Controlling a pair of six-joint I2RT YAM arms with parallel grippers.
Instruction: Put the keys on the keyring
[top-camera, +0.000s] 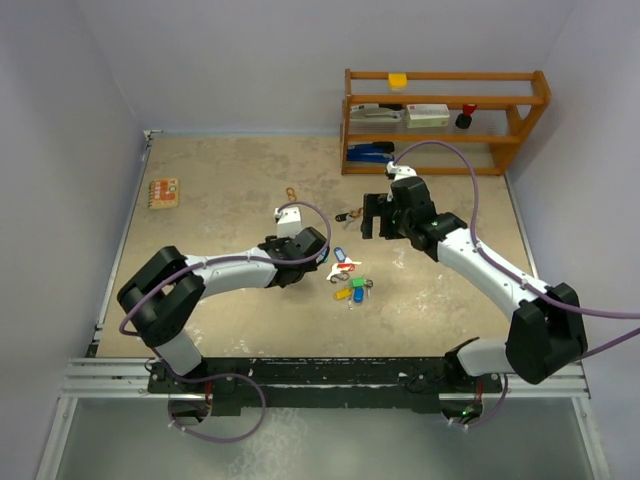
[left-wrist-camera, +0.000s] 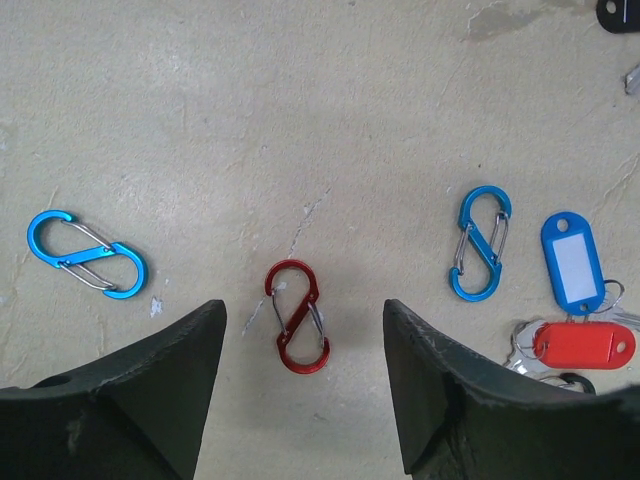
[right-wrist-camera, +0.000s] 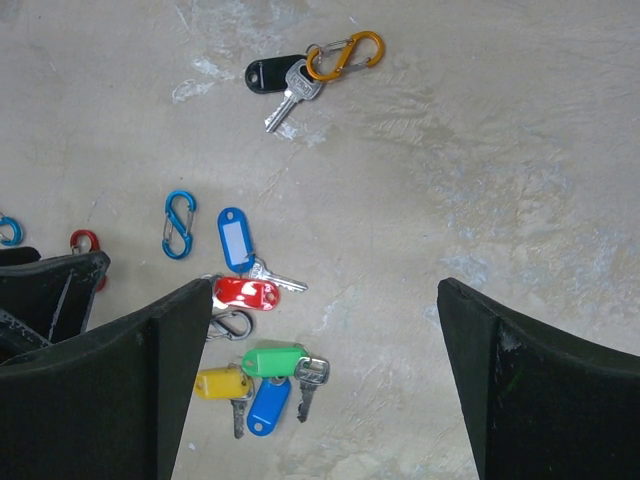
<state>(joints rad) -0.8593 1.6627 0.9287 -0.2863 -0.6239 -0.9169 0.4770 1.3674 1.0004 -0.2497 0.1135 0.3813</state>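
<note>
My left gripper (left-wrist-camera: 303, 305) hangs low over the tabletop (left-wrist-camera: 300, 120). Its two fingers are spread apart and hold nothing. The little red clip (left-wrist-camera: 297, 316) lies flat right between them and touches neither one. I think this clip is the ring I should pick up now.

To do it well, I should go straight down and keep the clip in the middle. Then I should squeeze slowly across its thin sides. It looks flat and smooth, so a fast squeeze could make it slide or spin away.

The blue-tag key (left-wrist-camera: 572, 258) and the red-tag key (left-wrist-camera: 583, 343) lie off to one side, near a blue clip (left-wrist-camera: 481, 243). A second blue clip (left-wrist-camera: 86, 254) lies well apart on the other side. I should not bump any of them.

My right gripper (right-wrist-camera: 325, 290) is spread wide too and is empty. It looks down on the green-tag key (right-wrist-camera: 275, 359) and the yellow-tag key (right-wrist-camera: 222, 382). Farther off, a black key (right-wrist-camera: 270, 73) sits hooked on an orange clip (right-wrist-camera: 345, 55).
</note>
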